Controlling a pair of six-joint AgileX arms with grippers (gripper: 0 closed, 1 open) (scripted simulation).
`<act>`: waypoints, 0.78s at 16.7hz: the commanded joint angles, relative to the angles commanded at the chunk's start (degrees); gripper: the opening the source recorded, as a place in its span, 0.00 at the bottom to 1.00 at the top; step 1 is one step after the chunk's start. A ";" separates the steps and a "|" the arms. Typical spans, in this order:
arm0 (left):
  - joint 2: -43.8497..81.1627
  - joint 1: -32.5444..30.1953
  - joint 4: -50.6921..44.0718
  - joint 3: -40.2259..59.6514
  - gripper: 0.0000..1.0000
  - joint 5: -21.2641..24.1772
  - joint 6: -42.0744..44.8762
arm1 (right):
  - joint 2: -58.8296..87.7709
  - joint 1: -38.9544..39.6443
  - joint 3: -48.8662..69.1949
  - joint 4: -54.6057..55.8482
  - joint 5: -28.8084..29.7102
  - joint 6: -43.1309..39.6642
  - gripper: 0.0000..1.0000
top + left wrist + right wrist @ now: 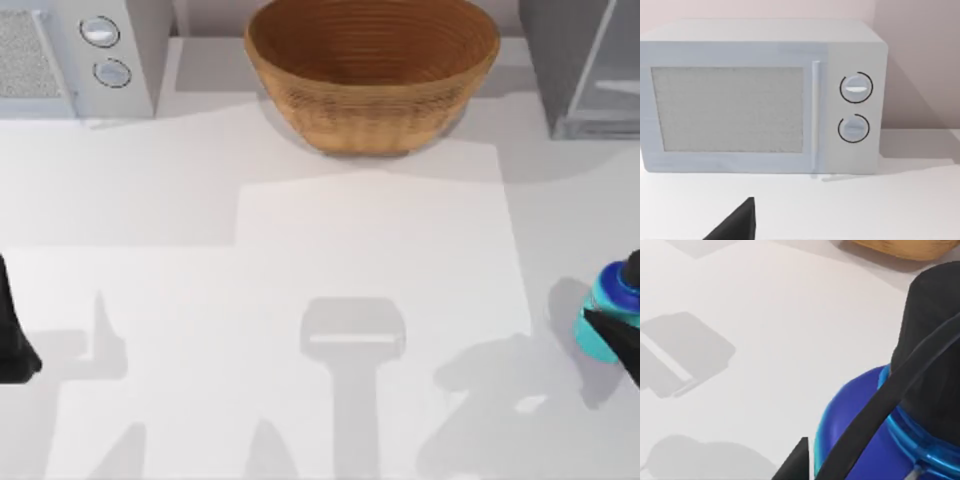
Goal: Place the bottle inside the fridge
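Smooth white table (300,300) is bearing the glossy squat cyan bottle (606,320), right gripper (625,340) crowding it, grip unclear.

A large round woven wicker basket (372,70) of warm brown stands at the far middle of the white table (300,260), its ribbed wall narrowing toward the base (a sliver of its base also shows in the right wrist view (900,247)). A light grey boxy microwave (75,55) sits at the far left corner, well apart from the basket, with a speckled window (727,109), a slim vertical handle (815,115) and two round dials (856,88) stacked one above the other.
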 joint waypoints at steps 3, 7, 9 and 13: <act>0.00 0.00 0.00 0.00 1.00 0.00 0.00 | -4.01 -3.78 0.42 -4.59 -3.37 -2.20 0.01; 0.00 0.00 0.00 0.00 1.00 0.00 0.00 | -4.05 -3.81 0.28 -4.85 -3.48 -2.19 0.01; 0.00 0.00 0.00 0.00 1.00 0.00 0.00 | -4.60 -3.61 0.06 -5.32 -2.98 -1.93 0.01; 0.00 0.00 0.00 0.00 1.00 0.00 0.00 | -11.97 -1.93 -1.80 -9.99 2.82 0.99 0.01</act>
